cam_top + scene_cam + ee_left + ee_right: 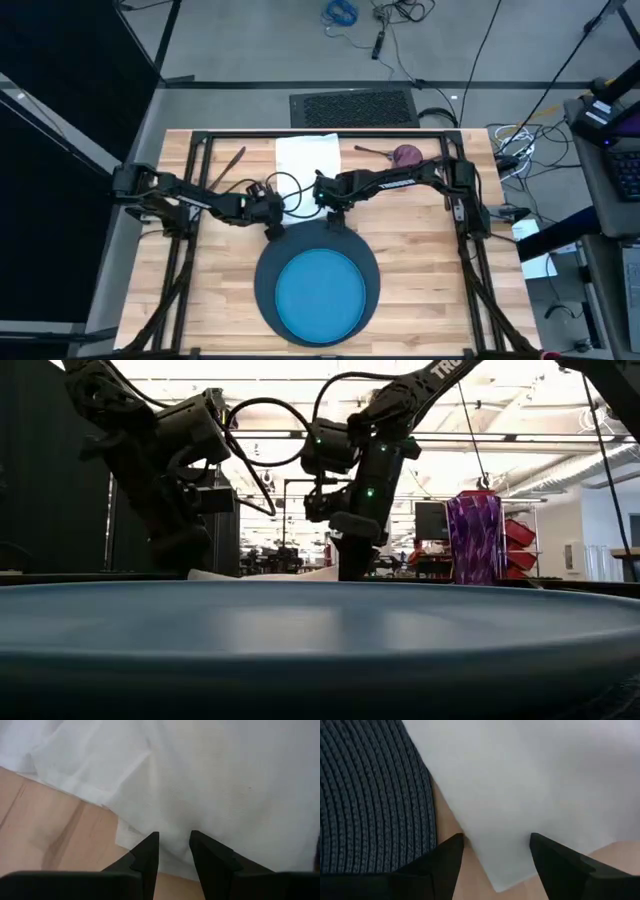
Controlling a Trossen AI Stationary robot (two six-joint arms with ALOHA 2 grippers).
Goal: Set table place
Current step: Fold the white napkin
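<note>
The white napkin [306, 163] lies flat on the table's far middle, and its near edge reaches the dark navy mat [268, 262]. The blue plate [319, 293] rests on the mat. Both grippers point down at the napkin's near edge. My left gripper [174, 842] stands with a narrow gap over the wrinkled napkin [210, 785]. My right gripper [496, 845] is open wide, and its fingers straddle the napkin's corner [505, 870] next to the mat [370, 795]. The purple cup [407, 155] stands upright at the far right. My left gripper comes from above, and its fingertips [150, 847] are at the napkin's near edge [130, 837]. Whether they touch the napkin I cannot tell. My right gripper's fingers [451, 851] are at the napkin's corner, one on each side. Whether they touch it I cannot tell.
A utensil with a brown handle [230, 165] lies at the far left of the table. Another utensil [372, 150] lies beside the cup. Black frame rails [190, 180] run along the table's sides. In the low view the plate's rim [320, 620] fills the foreground.
</note>
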